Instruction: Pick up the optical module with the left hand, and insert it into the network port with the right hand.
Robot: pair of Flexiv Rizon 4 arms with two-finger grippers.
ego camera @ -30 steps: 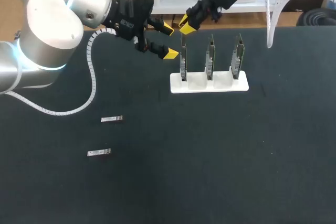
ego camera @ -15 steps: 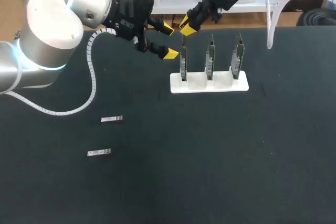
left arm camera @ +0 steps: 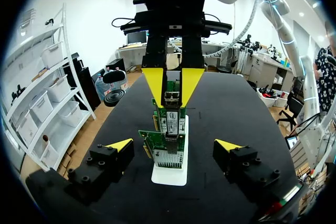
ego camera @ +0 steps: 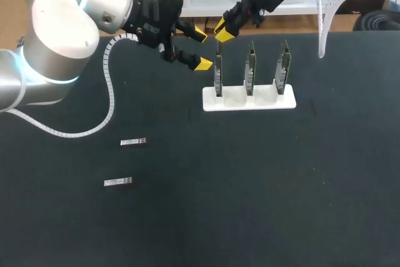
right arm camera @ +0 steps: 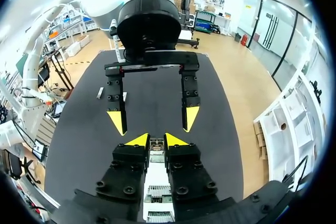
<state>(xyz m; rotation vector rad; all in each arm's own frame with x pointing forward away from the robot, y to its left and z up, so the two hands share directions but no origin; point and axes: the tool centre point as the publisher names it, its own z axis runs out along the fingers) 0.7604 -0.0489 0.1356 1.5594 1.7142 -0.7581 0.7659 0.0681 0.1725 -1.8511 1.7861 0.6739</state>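
A white stand (ego camera: 249, 100) holds three upright network cards; the leftmost card (ego camera: 217, 74) (left arm camera: 165, 148) is the one in play. My right gripper (ego camera: 222, 29) (right arm camera: 156, 140) hangs over that card's top edge, shut on a small silver optical module (left arm camera: 171, 98) (right arm camera: 156, 146) that sits at the card's port. My left gripper (ego camera: 200, 49) (left arm camera: 174, 145) stands open just left of the same card, its fingers (right arm camera: 116, 121) spread wide on either side, touching nothing. In the left wrist view the right gripper's fingers (left arm camera: 155, 80) pinch the module from both sides.
Two more optical modules lie flat on the black table, one (ego camera: 133, 142) at centre left and one (ego camera: 118, 182) nearer the front. The other two cards (ego camera: 250, 70) (ego camera: 282, 68) stand to the right on the stand. The table's front and right parts are bare.
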